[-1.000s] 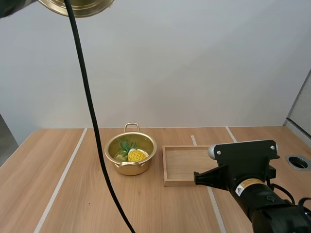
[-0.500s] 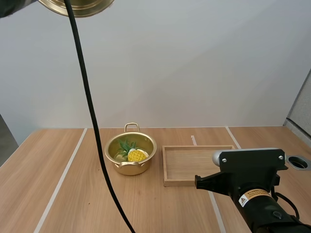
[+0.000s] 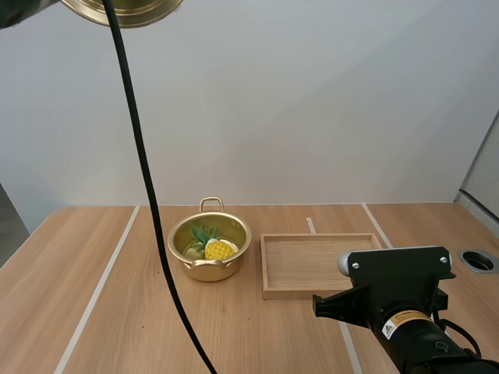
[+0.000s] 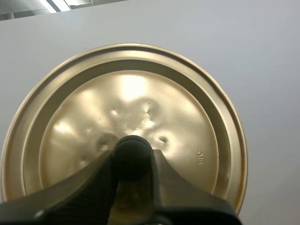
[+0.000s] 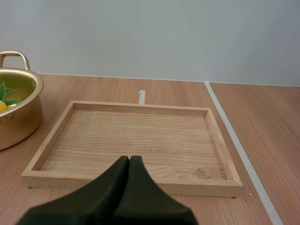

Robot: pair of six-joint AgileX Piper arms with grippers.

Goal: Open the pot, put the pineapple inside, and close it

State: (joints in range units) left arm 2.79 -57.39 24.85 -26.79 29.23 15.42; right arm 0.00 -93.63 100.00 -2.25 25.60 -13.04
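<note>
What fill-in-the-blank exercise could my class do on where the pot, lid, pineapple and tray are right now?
1. The pot stands open on the table with the ____ inside it.
2. The left pincer grips the ____ by its knob.
3. The right pincer, shut on nothing, faces the empty wooden ____ beside the pot.
Missing words: pineapple; lid; tray.

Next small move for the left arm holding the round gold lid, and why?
Probably lower the left gripper toward the open gold metal pot: the yellow pineapple already lies inside, the round gold lid it grips by the black knob hangs high up, and the shut right gripper sits clear by the wooden tray.
</note>
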